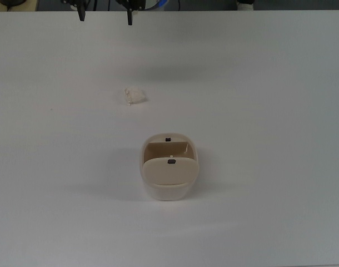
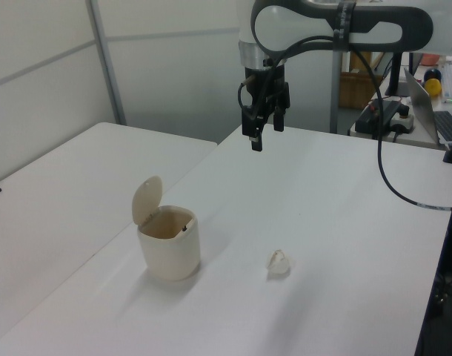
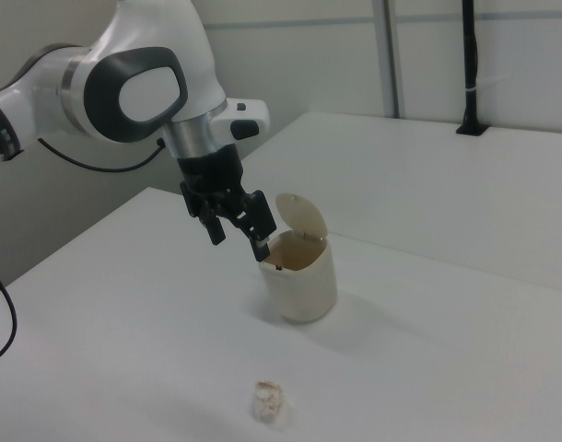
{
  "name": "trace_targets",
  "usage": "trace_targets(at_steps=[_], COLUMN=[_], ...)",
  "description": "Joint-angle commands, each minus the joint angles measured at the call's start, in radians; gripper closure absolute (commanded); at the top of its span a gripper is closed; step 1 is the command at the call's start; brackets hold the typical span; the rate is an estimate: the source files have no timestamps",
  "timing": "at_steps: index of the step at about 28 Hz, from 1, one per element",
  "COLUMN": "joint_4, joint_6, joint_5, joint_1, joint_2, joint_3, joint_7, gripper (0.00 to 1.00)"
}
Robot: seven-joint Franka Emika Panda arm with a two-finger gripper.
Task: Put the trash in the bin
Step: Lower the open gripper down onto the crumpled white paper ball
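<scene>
— Hand (image 2: 260,133) hangs above the bench (image 2: 344,222), fingers spread, gripping nothing.

— And the trash (image 2: 278,262)?

— Lying on the bench, well apart from the hand, below it in the left view. Bin (image 2: 168,241) stands nearby, flap up.

a broad white matte tabletop (image 1: 258,83) fills the top view, evenly lit, with soft shadows. in the left view a second white table (image 2: 55,200) sits beside it across a narrow seam, backed by pale grey wall panels (image 2: 41,81) and a slim grey metal post (image 2: 106,63). at the left view's right edge — a cluttered desk (image 2: 433,111) with an open laptop (image 2: 426,104) and a brown cardboard box (image 2: 357,87). the right view shows a black vertical pole (image 3: 469,64) on the far table.
</scene>
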Motion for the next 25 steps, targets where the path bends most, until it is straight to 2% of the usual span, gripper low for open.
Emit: trace_targets(at_steps=[1,6,11,13,17,25], joint_4=[0.000,-0.006,-0.061,-0.104,-0.161,-0.339], joint_6=[-0.024,-0.024,-0.021,-0.013,0.005,0.191], joint_5=[0.037,0.038,0.038,0.036,0.028,0.024], joint_1=[0.000,-0.002,0.000,0.001,0.007,0.030], joint_2=[-0.002,0.026,0.029,0.032,0.047,0.070], joint_3=[-0.005,-0.005,-0.004,-0.002,0.001,0.005], joint_7=[0.031,0.005,-0.140,-0.200,-0.214,-0.210], gripper=[0.00,0.00,0.00,0.00,0.00,0.00])
